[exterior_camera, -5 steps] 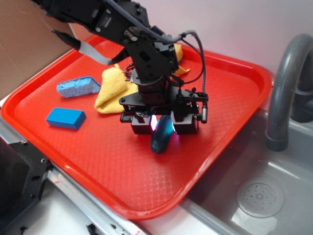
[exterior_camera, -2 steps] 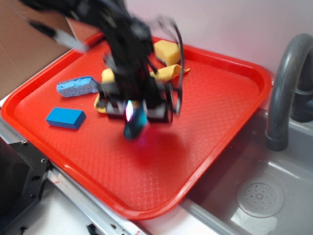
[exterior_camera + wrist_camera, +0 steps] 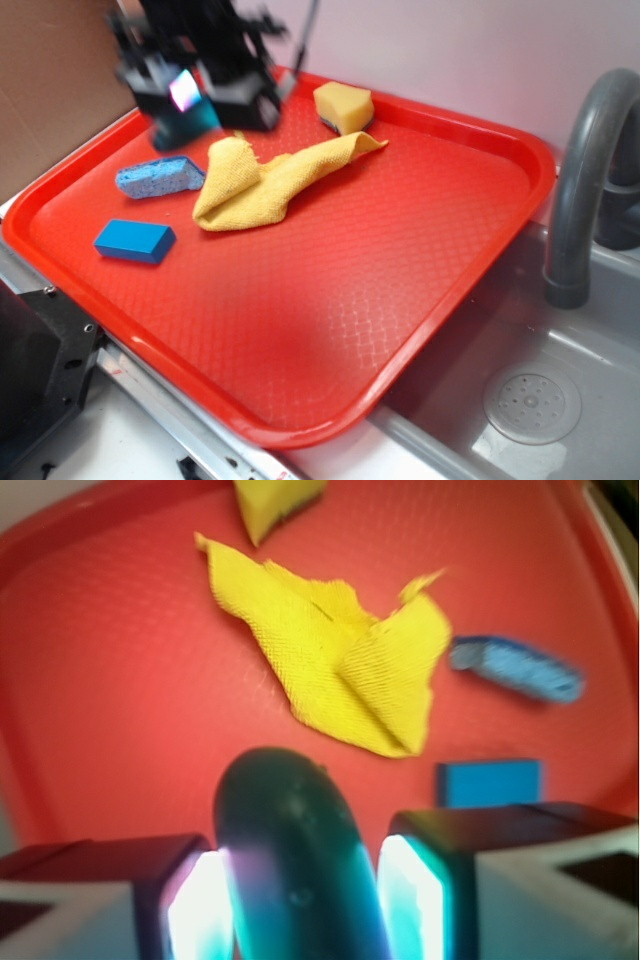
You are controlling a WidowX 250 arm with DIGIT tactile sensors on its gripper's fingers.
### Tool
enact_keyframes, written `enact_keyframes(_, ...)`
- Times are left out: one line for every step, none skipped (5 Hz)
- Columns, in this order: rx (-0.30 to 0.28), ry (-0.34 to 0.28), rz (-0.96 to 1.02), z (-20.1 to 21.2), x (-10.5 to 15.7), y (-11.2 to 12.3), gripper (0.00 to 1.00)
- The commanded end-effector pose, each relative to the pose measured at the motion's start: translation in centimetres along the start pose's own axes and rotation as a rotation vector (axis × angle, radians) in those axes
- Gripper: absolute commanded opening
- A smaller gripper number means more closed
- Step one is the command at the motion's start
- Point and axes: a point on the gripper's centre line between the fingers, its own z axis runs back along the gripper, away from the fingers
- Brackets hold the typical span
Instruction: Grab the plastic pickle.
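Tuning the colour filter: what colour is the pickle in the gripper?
Dark teal-green, glossy; the pickle shows best in the wrist view, between the gripper fingers.

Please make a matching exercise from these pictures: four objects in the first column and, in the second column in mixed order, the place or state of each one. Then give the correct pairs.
Column 1
1. plastic pickle
2. yellow cloth
3. blue block
4. yellow sponge

Column 2
A. lies crumpled near the middle of the red tray
B. sits at the far edge of the tray, just beyond the cloth
C. is held between the fingers of the gripper, up off the tray
D. lies flat near the tray's left front edge

Pairs: 1-C, 2-A, 3-D, 4-B
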Motion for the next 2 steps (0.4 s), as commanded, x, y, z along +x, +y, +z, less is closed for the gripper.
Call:
enact_keyframes(-0.145, -0.069, -0.054, 6.5, -0.7, 1.9, 0.0)
enact_keyframes(-0.089, -0.074, -0.063, 5.4, -0.6, 1.3, 0.0)
